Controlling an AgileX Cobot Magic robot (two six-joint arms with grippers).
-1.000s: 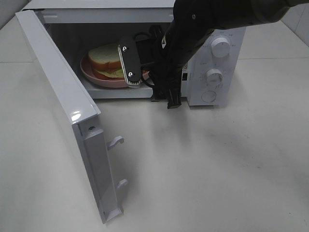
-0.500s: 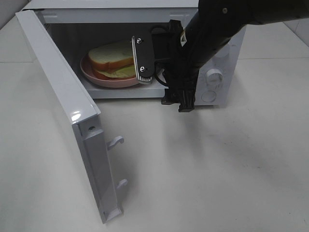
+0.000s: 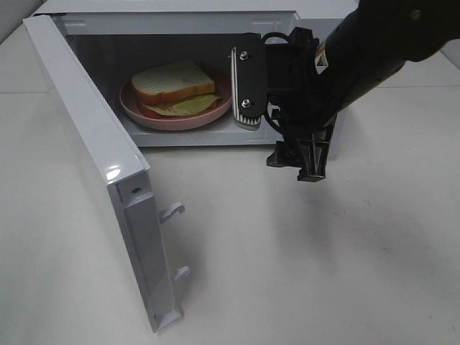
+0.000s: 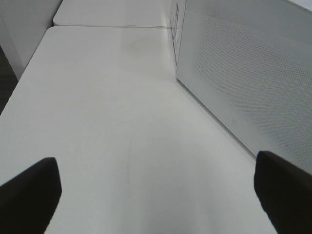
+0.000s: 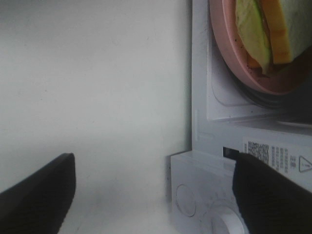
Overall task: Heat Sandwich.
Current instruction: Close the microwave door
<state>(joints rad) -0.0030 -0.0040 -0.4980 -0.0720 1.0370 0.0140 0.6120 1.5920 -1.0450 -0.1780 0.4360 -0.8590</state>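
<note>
The sandwich [image 3: 176, 88], white bread with green filling, lies on a round pink plate [image 3: 136, 111] inside the open microwave [image 3: 172, 21]. My right gripper [image 3: 277, 126] is open and empty, just outside the cavity at its right front, apart from the plate. In the right wrist view the sandwich [image 5: 265, 29] and plate [image 5: 229, 44] show at the edge, beyond the open gripper [image 5: 153, 195]. My left gripper [image 4: 156, 195] is open and empty over bare table beside the microwave's perforated side wall [image 4: 243, 73]. It does not show in the high view.
The microwave door [image 3: 90, 151] stands swung open to the left, its latch hooks [image 3: 172, 210] sticking out. My right arm hides the control panel in the high view; a knob [image 5: 225, 223] shows in the right wrist view. White table [image 3: 287, 273] lies in front.
My right arm has drawn back out of the microwave opening and moved right, uncovering the sandwich and plate. The sandwich, plate and door have not moved.
</note>
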